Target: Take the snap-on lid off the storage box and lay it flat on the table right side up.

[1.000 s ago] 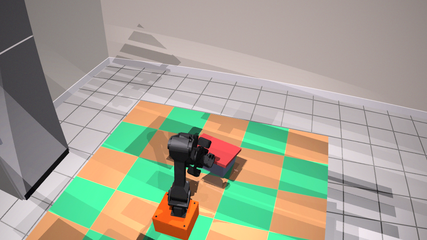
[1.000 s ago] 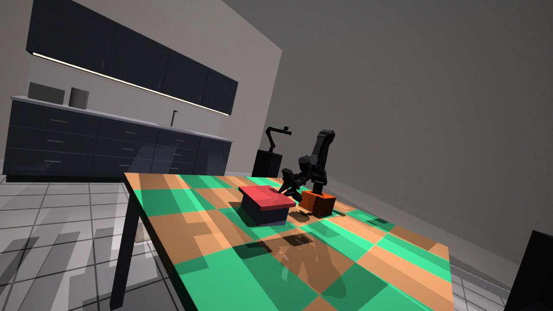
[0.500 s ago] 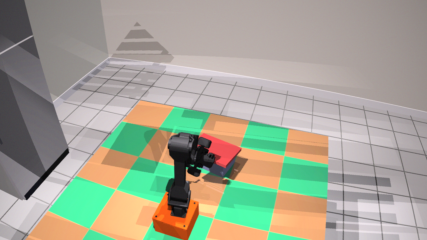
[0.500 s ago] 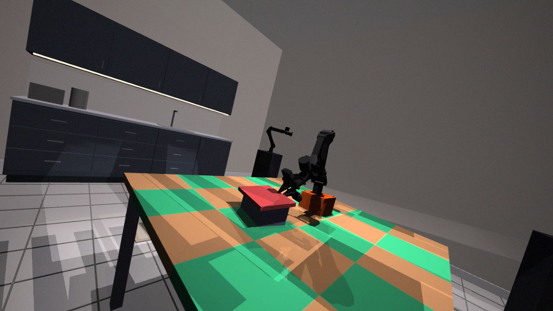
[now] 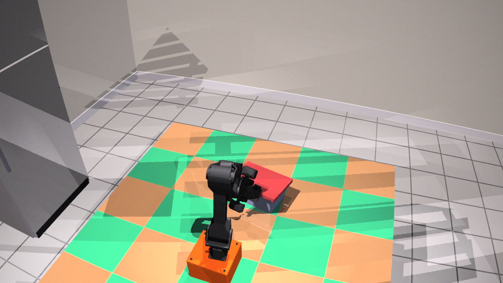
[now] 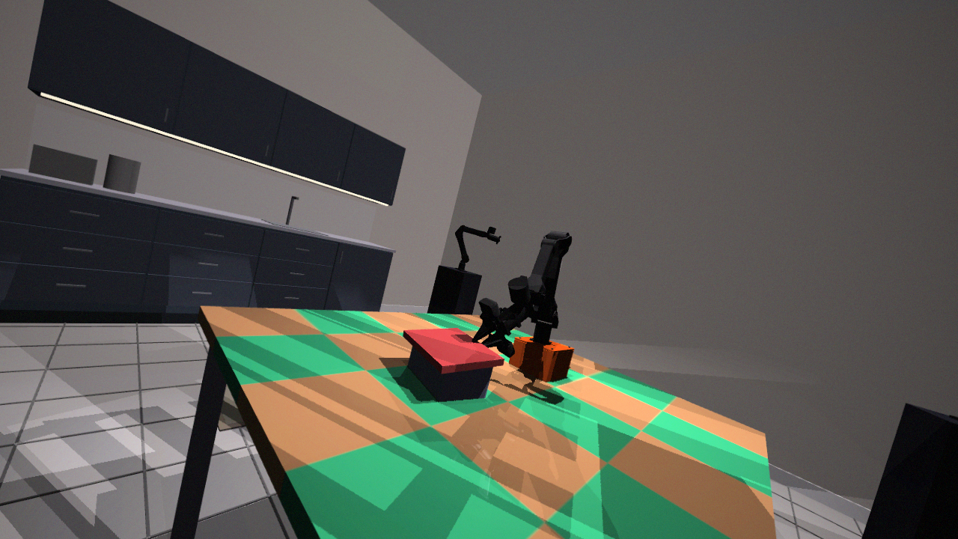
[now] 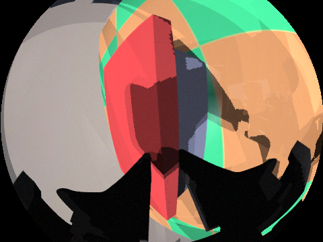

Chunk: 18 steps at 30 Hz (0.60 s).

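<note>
While lid (image 5: 272,179) (image 6: 448,348) (image 7: 134,67) on box (image 5: 268,205) (image 6: 445,382) (image 7: 192,97), its edge's btwn gripper (image 5: 258,192) (image 6: 477,340) (image 7: 163,155) jaws.

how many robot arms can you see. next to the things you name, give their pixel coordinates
2: one on the orange base (image 5: 195,254) (image 6: 561,362), reaching to the red lid (image 5: 274,181) (image 6: 445,348) (image 7: 131,60); another beyond the table on a black stand (image 6: 453,291). Others may be out of view.

- Lid (image 5: 272,179) (image 6: 448,349) (image 7: 134,67): on box (image 5: 268,205) (image 6: 445,382) (image 7: 191,91).
- Box: on table (image 5: 365,197) (image 6: 696,469) (image 7: 262,60).
- Arm (image 5: 220,207) (image 6: 546,275): behind box, seen from outside.
- Counter (image 6: 180,249): back left, beneath cupboards (image 6: 230,114).
</note>
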Motion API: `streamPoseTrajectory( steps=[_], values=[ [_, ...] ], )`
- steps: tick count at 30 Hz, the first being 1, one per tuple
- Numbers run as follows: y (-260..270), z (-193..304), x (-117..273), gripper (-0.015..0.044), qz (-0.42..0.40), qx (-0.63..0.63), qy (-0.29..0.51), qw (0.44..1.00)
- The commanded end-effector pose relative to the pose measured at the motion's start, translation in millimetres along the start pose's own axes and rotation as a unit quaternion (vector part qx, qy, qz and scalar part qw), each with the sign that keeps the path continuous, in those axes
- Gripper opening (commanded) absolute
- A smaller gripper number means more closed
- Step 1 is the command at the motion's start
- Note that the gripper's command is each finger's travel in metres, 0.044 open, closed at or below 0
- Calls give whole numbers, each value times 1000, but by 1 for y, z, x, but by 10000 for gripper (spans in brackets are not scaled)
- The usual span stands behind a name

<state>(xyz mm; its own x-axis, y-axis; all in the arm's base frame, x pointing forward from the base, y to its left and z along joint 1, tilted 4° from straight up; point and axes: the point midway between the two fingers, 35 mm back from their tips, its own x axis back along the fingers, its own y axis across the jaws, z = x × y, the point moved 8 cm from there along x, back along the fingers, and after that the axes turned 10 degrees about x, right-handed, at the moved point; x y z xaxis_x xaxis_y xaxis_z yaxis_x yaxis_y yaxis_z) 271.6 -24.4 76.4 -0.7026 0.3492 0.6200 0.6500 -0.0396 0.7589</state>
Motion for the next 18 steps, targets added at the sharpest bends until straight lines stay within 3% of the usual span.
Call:
streamPoseTrajectory(
  steps=[1,18],
  values=[
    [2,-1,1,0,1,1,2,1000],
    [20,-4,13,0,1,1,2,1000]
  ],
)
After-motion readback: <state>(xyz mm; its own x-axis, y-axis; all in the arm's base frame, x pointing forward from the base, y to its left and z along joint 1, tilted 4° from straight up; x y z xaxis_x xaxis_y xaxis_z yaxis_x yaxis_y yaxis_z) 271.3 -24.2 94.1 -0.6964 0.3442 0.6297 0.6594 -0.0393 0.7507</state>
